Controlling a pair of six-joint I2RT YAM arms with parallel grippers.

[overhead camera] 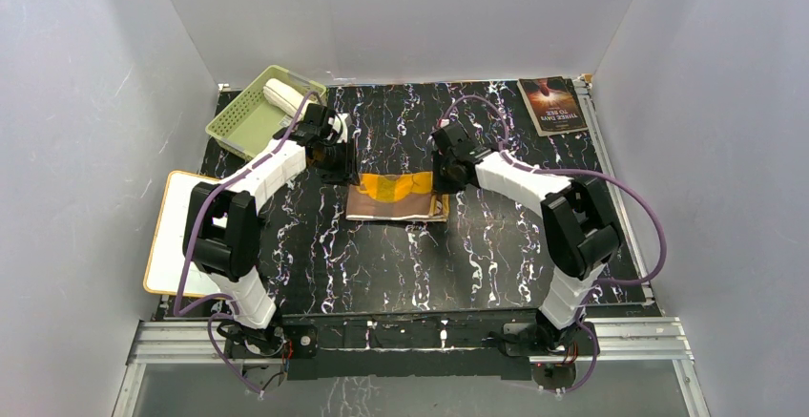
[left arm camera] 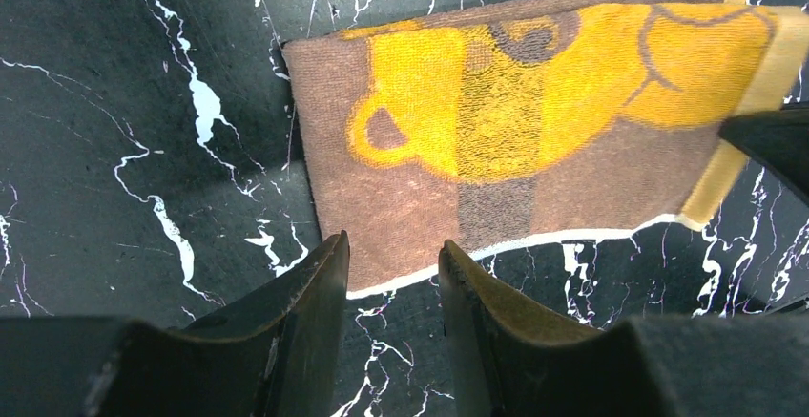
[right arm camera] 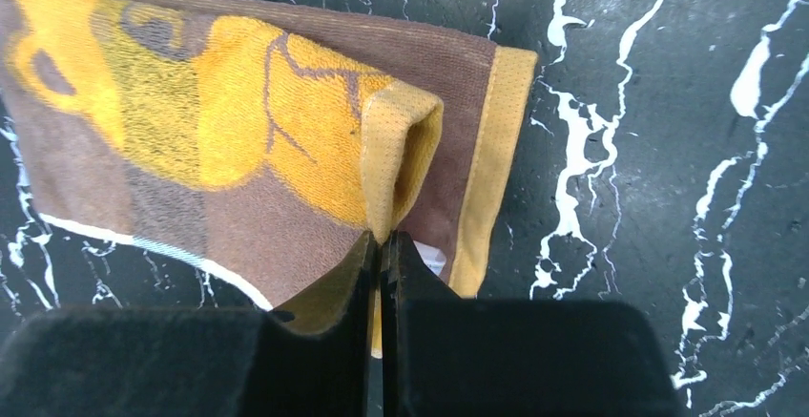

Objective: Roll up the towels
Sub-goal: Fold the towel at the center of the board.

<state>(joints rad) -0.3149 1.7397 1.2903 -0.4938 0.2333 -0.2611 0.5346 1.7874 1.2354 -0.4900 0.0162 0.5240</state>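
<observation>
We have the right gripper [right arm camera: 382,245] pinched on only the thin folded hem of the mustard towel [overhead camera: 396,198] at the middle of the table [overhead camera: 477,255], and the left gripper [left arm camera: 393,250] is spread at the other end holding nothing, so the hem may slip or the roll may skew.

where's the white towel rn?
Top view: the white towel lies rolled in the green basket at the far-left corner of the table, up and left of the yellow towel at mid-table.
</observation>
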